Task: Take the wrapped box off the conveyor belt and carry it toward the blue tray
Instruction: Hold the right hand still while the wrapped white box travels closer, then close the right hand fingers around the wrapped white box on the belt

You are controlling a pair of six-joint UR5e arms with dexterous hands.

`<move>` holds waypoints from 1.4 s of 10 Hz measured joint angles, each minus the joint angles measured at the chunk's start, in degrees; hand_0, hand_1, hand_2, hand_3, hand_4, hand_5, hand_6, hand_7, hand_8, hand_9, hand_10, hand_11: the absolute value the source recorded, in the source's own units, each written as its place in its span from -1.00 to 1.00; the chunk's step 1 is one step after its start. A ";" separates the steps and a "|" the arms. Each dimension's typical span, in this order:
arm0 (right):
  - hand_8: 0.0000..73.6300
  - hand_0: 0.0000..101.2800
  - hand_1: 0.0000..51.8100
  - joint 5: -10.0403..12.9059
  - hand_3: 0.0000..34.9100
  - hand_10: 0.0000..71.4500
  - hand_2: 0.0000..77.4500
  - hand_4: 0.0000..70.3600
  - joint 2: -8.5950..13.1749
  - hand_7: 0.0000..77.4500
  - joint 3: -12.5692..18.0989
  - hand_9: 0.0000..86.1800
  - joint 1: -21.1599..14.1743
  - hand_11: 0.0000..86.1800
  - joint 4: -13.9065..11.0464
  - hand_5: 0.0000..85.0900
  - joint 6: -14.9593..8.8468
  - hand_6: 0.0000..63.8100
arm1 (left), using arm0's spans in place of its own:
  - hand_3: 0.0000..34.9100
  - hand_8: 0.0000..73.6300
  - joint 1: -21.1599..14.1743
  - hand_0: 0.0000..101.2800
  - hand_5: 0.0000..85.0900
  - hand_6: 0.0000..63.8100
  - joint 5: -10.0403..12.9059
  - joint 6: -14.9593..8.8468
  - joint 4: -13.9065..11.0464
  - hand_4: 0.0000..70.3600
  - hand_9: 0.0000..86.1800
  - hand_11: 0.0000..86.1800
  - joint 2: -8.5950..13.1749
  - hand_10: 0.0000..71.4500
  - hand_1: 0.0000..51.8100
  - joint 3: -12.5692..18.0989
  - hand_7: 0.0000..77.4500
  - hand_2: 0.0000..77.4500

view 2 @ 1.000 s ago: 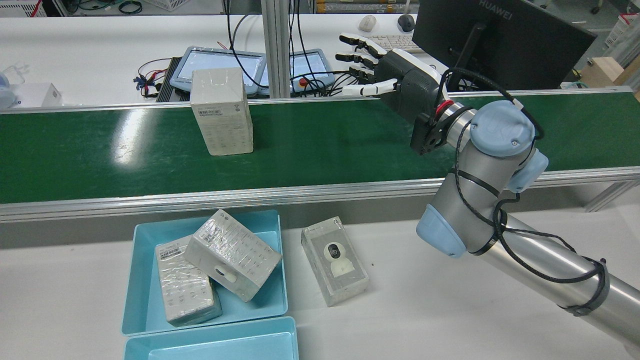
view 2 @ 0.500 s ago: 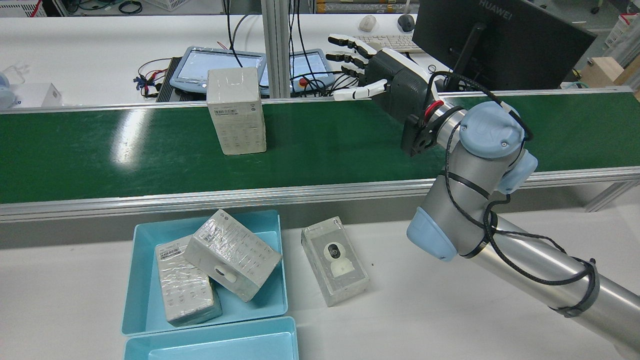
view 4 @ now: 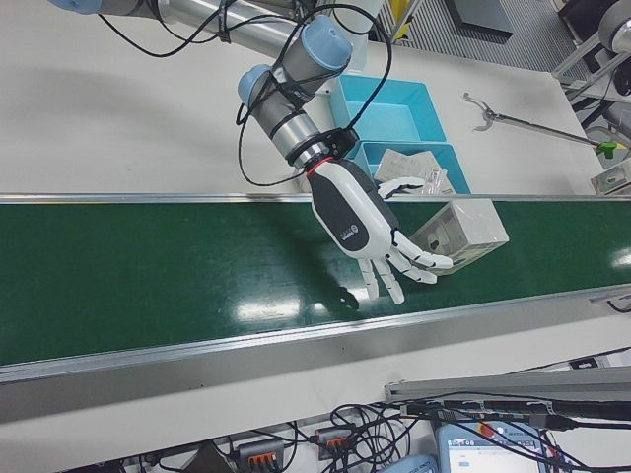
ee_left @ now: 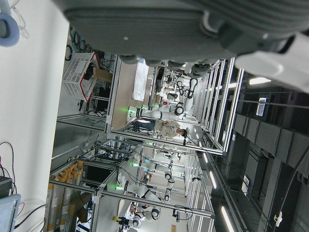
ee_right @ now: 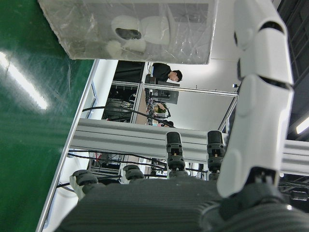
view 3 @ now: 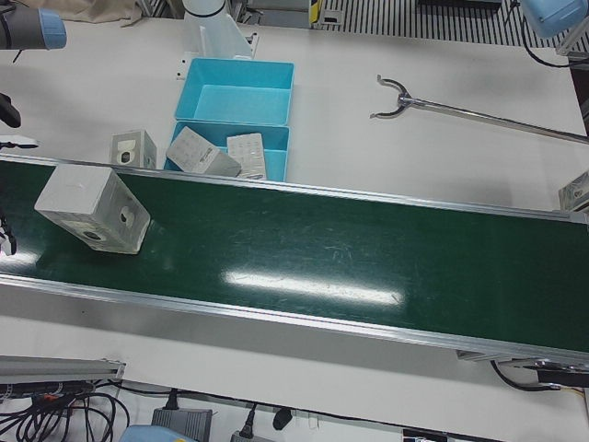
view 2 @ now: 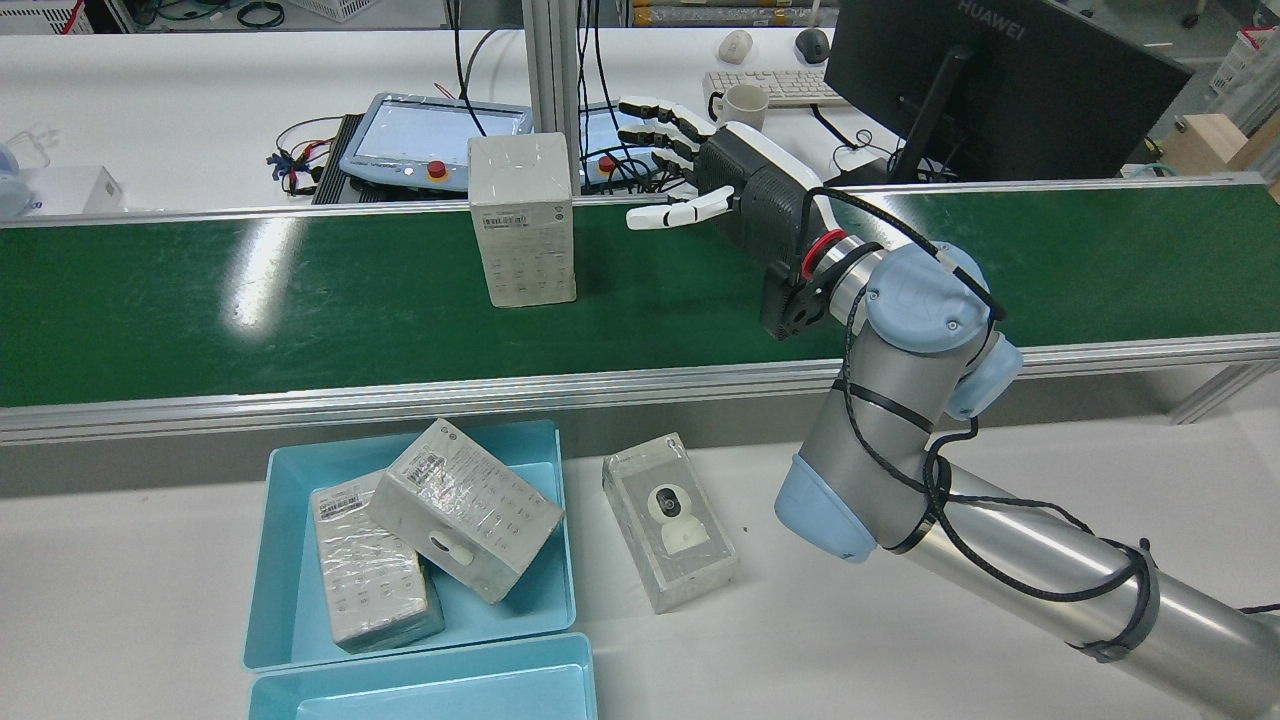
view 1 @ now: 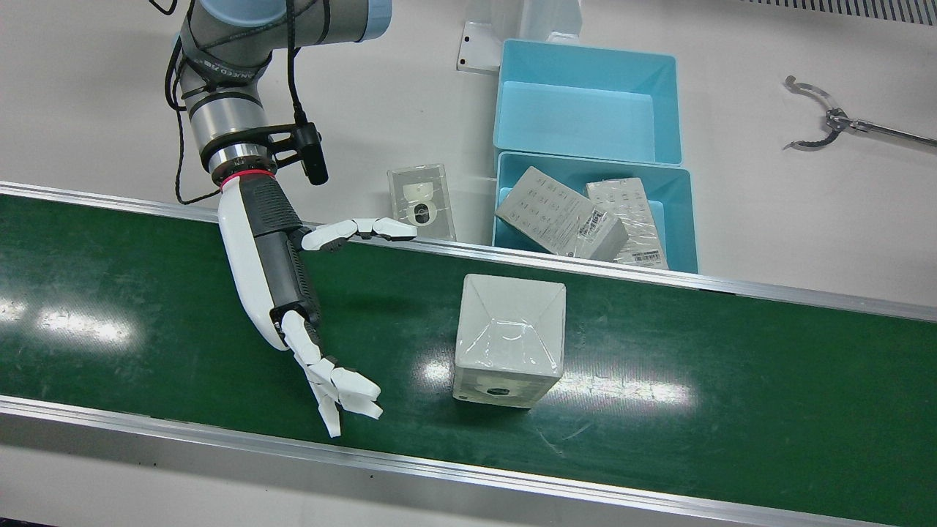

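Progress is at the approach stage: the wrapped box (view 2: 522, 220) stands upright on the green conveyor belt (view 2: 250, 300), ungrasped, with the right hand (view 2: 700, 185) just beside it, fingers spread wide and holding nothing. Grasp, lift and carry toward the blue tray (view 2: 290, 560) all remain. The left hand is open and holding nothing.

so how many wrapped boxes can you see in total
4. One stands upright on the green conveyor belt. Two lie in the nearer blue tray: and. One lies on the table beside that tray. More could be hidden.
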 joint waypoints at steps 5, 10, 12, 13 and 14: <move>-1.00 -0.11 -0.52 0.44 0.72 -0.95 -0.48 -0.75 0.13 -0.48 -1.87 -0.87 -0.13 -0.92 1.83 -0.49 -0.09 -1.00 | -1.00 -1.00 0.00 -1.00 -0.99 -1.00 0.00 0.00 0.00 -1.00 -0.99 -1.00 0.00 -0.98 -1.00 0.00 -0.99 -0.99; -1.00 -0.12 -0.52 0.60 0.72 -0.95 -0.48 -0.72 1.53 -0.48 -3.55 -0.87 -0.35 -0.92 2.27 -0.46 -0.09 -1.00 | -1.00 -0.99 0.00 -1.00 -0.99 -0.98 0.00 0.00 0.00 -0.98 -1.00 -1.00 0.00 -0.98 -1.00 0.00 -0.99 -0.97; -1.00 -0.12 -0.52 0.93 0.71 -0.95 -0.48 -0.72 1.89 -0.48 -3.93 -0.87 -0.78 -0.92 2.26 -0.46 -0.07 -1.00 | -1.00 -1.00 0.00 -1.00 -0.99 -0.98 0.00 0.00 0.00 -0.98 -0.99 -1.00 0.00 -0.98 -1.00 0.00 -0.99 -0.97; -1.00 -0.12 -0.49 1.23 0.72 -0.91 -0.42 -0.66 1.94 -0.46 -4.00 -0.87 -0.93 -0.89 2.24 -0.41 -0.02 -1.00 | -1.00 -1.00 0.00 -1.00 -0.99 -0.98 0.00 0.00 0.00 -0.98 -0.99 -1.00 0.00 -0.98 -1.00 0.00 -0.99 -0.99; -1.00 -0.12 -0.49 1.48 0.72 -0.91 -0.42 -0.66 1.95 -0.46 -4.02 -0.87 -1.02 -0.89 2.23 -0.41 0.07 -1.00 | -1.00 -1.00 0.00 -1.00 -0.99 -0.98 0.00 0.00 0.00 -0.98 -0.99 -1.00 0.00 -0.98 -1.00 0.00 -0.99 -0.99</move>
